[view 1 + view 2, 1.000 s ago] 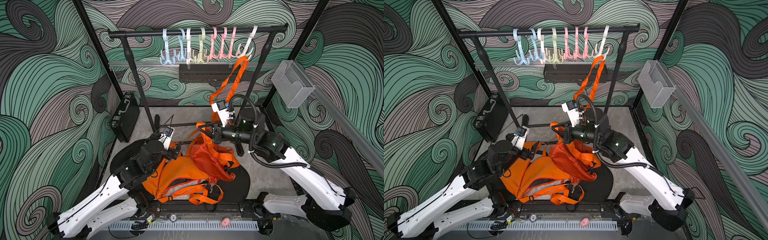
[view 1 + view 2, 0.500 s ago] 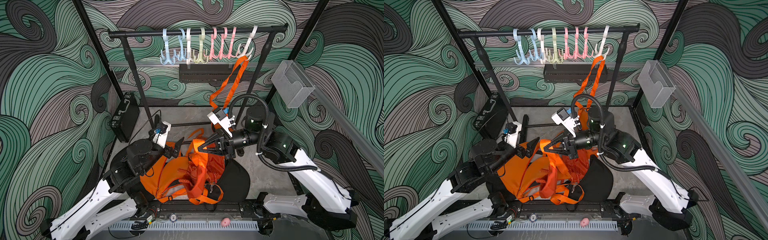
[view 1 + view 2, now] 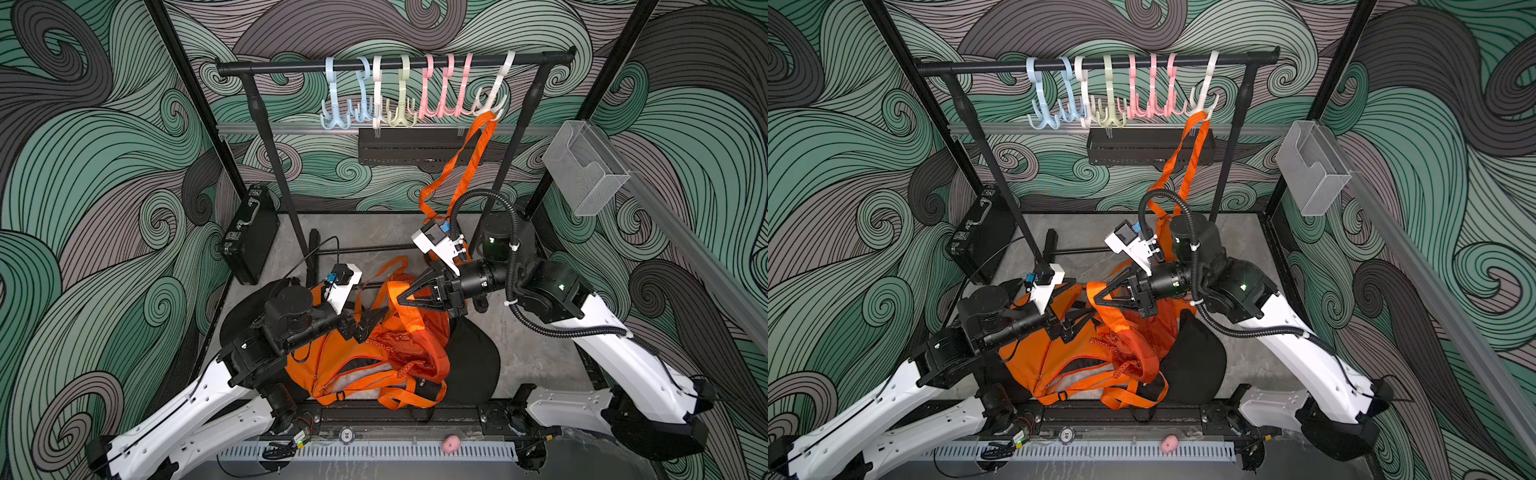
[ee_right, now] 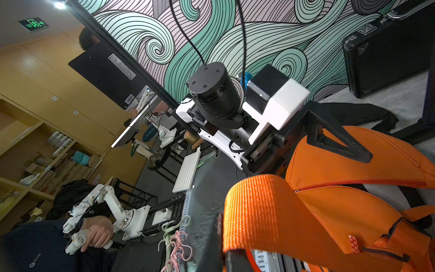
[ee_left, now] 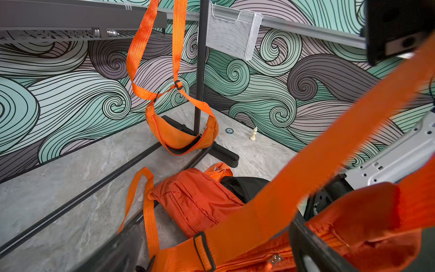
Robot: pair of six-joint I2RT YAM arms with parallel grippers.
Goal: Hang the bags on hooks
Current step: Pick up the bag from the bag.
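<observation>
Orange ribbed webbing strap (image 4: 259, 209), crumpled bag (image 3: 419, 353)

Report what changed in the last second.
The right gripper, shut on the orange webbing strap, drew it back from the black rack toward the open left gripper, which edged nearer over the orange backpack. The small orange waist bag stays hung on the white hook.

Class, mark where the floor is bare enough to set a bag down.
Bare floor: the strip between the rack's posts by the back wall; the patch between black case and left post; the patch between black bag and right arm. Crowded: the middle, where orange bags lie piled and the right tool pinches a strap beside the left tool.
</observation>
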